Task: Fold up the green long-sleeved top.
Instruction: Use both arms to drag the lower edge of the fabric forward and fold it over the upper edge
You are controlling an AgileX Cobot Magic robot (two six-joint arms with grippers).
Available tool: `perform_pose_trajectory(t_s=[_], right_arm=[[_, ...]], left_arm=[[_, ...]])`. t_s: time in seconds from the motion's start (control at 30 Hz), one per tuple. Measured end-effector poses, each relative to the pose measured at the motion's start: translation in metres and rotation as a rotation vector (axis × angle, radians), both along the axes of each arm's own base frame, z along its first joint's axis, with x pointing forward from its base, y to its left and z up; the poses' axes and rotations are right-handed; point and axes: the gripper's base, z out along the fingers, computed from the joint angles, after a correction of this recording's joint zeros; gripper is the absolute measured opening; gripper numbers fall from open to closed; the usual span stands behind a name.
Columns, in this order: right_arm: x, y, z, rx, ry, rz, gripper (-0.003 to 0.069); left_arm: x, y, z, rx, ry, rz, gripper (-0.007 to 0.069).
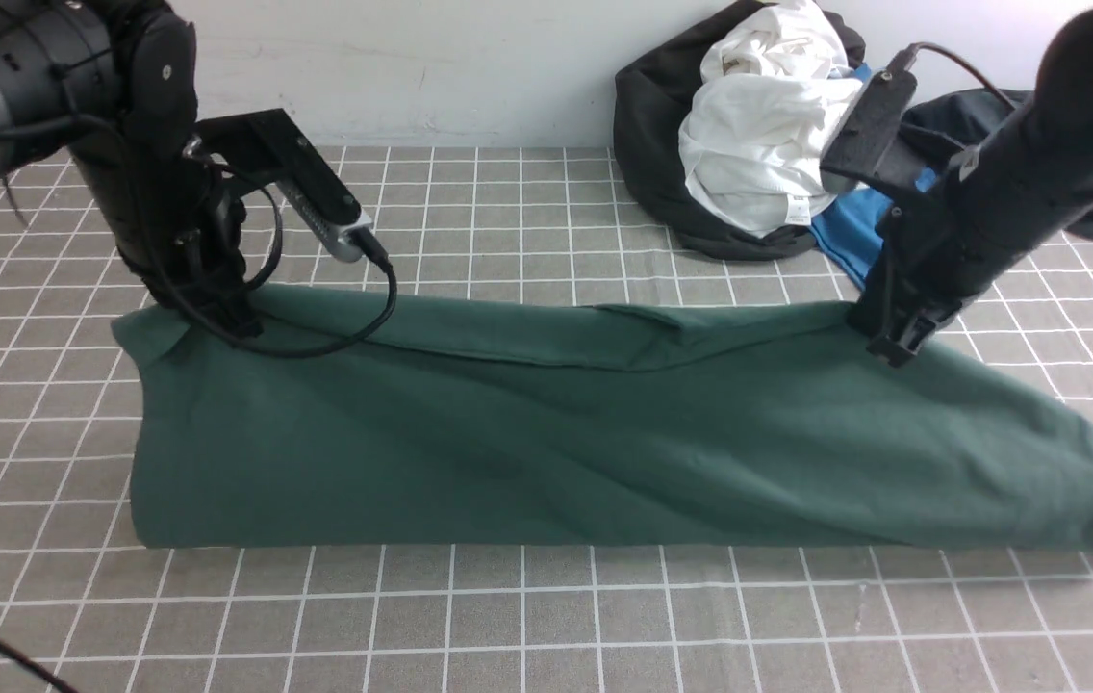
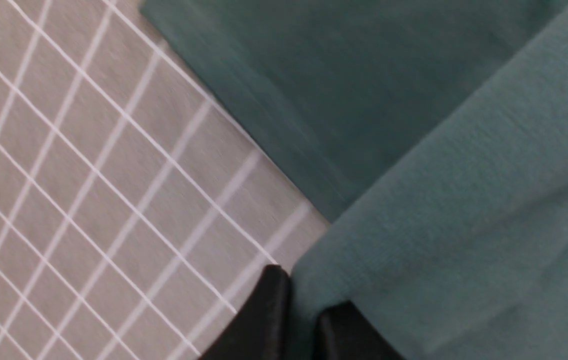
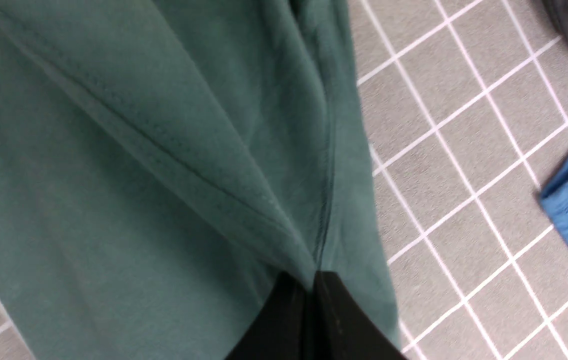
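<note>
Green long-sleeved top is spread across the checked table cover as a long band, seemingly doubled once lengthwise; the crosswise folds are judged still to be made. Its far edge is pinched at either end by the left gripper and the right gripper, both clenched on soft, matte, seamed jersey.

Big dark green long-sleeved top, soft and plain. Far edge pinched tight between the jaws of the left gripper at one end and of the right gripper at the other. Pulled into a long line from one pair of jaws to the other. Sloping down from both, with the low fold lying flat on the near side. Small corner poking out past the left jaws. Long, narrowing end reaching out past the right jaws. Stitched seam running right into the right jaws.
</note>
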Motion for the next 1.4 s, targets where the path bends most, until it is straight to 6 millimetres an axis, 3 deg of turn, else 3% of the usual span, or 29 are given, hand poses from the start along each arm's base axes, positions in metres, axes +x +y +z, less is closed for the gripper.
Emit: perform_pose_trajectory(t_s=[0.23,0.37,0.53,0.63,0.73,0.77,0.8,0.93,1.03,1.13,1.27,1.4], right_arm=[[0.042,0.004,-0.033,-0.011,0.018,-0.009,-0.0001],[0.056,0.006,-0.056,-0.013,0.017,-0.036,-0.0001],[0.064,0.007,-0.078,0.01,0.026,-0.099,0.0029],[0.067,0.006,-0.079,0.03,0.012,-0.138,0.0081],[0.07,0.004,-0.075,0.075,-0.022,-0.217,0.0206],[0.07,0.004,-0.075,0.078,-0.023,-0.221,0.0214],[0.07,0.004,-0.071,0.098,-0.026,-0.257,0.0279],[0.062,0.008,-0.052,0.123,-0.018,-0.274,0.039],[0.051,0.027,-0.039,0.16,0.011,-0.239,0.0422],[0.038,0.064,-0.039,0.215,0.064,-0.152,0.0415],[0.027,0.11,-0.066,0.238,0.127,-0.062,0.036],[0.029,0.131,-0.099,0.239,0.127,-0.06,0.0281]], left_arm=[[0.049,0.005,-0.033,-0.007,-0.016,0.023,0.0017],[0.062,0.004,-0.055,-0.011,-0.033,0.014,0.0036],[0.071,0.006,-0.078,-0.026,-0.042,0.024,0.0141],[0.073,0.01,-0.08,-0.04,-0.054,0.038,0.0223],[0.077,0.016,-0.077,-0.073,-0.09,0.093,0.0366],[0.077,0.016,-0.077,-0.078,-0.094,0.103,0.0381],[0.078,0.018,-0.076,-0.098,-0.1,0.15,0.0426],[0.074,0.021,-0.06,-0.126,-0.086,0.267,0.0479],[0.07,0.021,-0.043,-0.15,-0.069,0.349,0.0463],[0.064,0.014,-0.034,-0.167,-0.031,0.383,0.039],[0.058,-0.002,-0.036,-0.169,0.028,0.354,0.0238],[0.056,-0.012,-0.037,-0.188,0.051,0.312,0.0088]])
